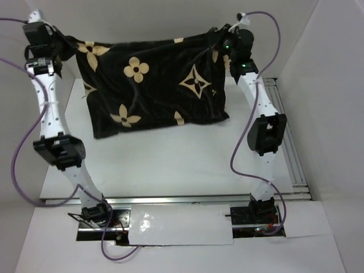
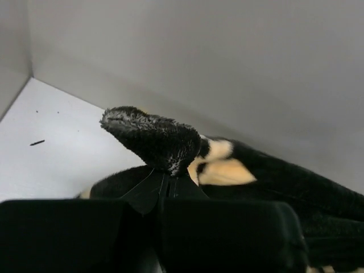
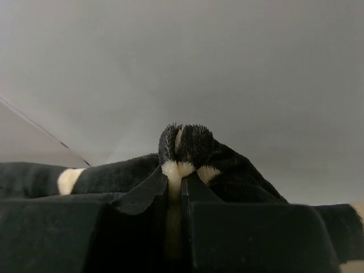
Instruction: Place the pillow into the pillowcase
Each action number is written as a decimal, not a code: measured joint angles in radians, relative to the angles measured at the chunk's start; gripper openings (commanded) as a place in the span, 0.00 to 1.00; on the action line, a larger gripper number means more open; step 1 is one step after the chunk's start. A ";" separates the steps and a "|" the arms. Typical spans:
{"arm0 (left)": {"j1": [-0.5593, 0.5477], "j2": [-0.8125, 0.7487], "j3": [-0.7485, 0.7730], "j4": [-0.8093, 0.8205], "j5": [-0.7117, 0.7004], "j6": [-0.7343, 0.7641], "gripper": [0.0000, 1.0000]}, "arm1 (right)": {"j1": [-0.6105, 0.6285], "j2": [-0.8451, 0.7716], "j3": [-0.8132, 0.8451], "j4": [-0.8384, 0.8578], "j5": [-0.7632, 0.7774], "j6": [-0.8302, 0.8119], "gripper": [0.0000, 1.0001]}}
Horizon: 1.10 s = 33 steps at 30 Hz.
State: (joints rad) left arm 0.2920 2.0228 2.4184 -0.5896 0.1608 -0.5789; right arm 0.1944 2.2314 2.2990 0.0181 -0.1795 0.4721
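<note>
The pillowcase (image 1: 153,85), black-brown plush with tan flowers and a star motif, hangs stretched between my two grippers above the back of the table. My left gripper (image 1: 67,46) is shut on its top left corner, a dark tuft (image 2: 153,136) sticking out above the closed jaws. My right gripper (image 1: 223,38) is shut on the top right corner, with a black and cream tuft (image 3: 185,151) pinched between the jaws. The case looks flat and its lower edge hangs clear of the table. The white pillow itself does not show in any view.
White walls stand close behind and at both sides. The white table (image 1: 165,165) lies under the pillowcase. A metal rail (image 1: 290,148) runs along the table's right edge. Purple cables loop beside both arms.
</note>
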 measured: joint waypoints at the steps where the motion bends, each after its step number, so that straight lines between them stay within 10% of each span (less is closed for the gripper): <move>1: 0.006 -0.070 -0.041 0.007 -0.004 0.000 0.00 | -0.023 -0.051 -0.051 0.056 -0.026 -0.002 0.00; 7: 0.061 -0.639 -0.678 0.130 -0.015 -0.014 0.00 | -0.132 -0.557 -0.687 0.274 -0.124 -0.070 0.04; 8: 0.069 -0.726 -0.813 0.140 -0.025 -0.027 0.00 | -0.134 -0.675 -0.848 0.323 -0.122 -0.074 0.46; 10: 0.098 -0.878 -1.069 0.169 -0.037 -0.051 0.01 | -0.126 -0.894 -1.139 0.407 -0.113 -0.047 0.97; 16: 0.126 -0.960 -1.476 -0.001 -0.071 -0.130 0.59 | -0.107 -1.336 -1.740 0.290 0.024 0.127 1.00; 18: 0.137 -0.962 -1.531 -0.076 -0.082 -0.153 0.96 | -0.094 -1.428 -1.783 0.080 0.119 0.164 1.00; 25: 0.163 -1.071 -1.418 -0.165 -0.146 -0.188 1.00 | -0.079 -1.695 -1.586 -0.142 0.409 0.172 1.00; 33: 0.097 -1.056 -1.397 -0.145 -0.130 -0.164 1.00 | -0.079 -1.326 -1.338 -0.257 0.417 0.048 1.00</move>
State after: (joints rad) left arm 0.3893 0.9665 1.0210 -0.7349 0.0311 -0.7429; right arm 0.1158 0.9054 0.9611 -0.2394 0.2379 0.5198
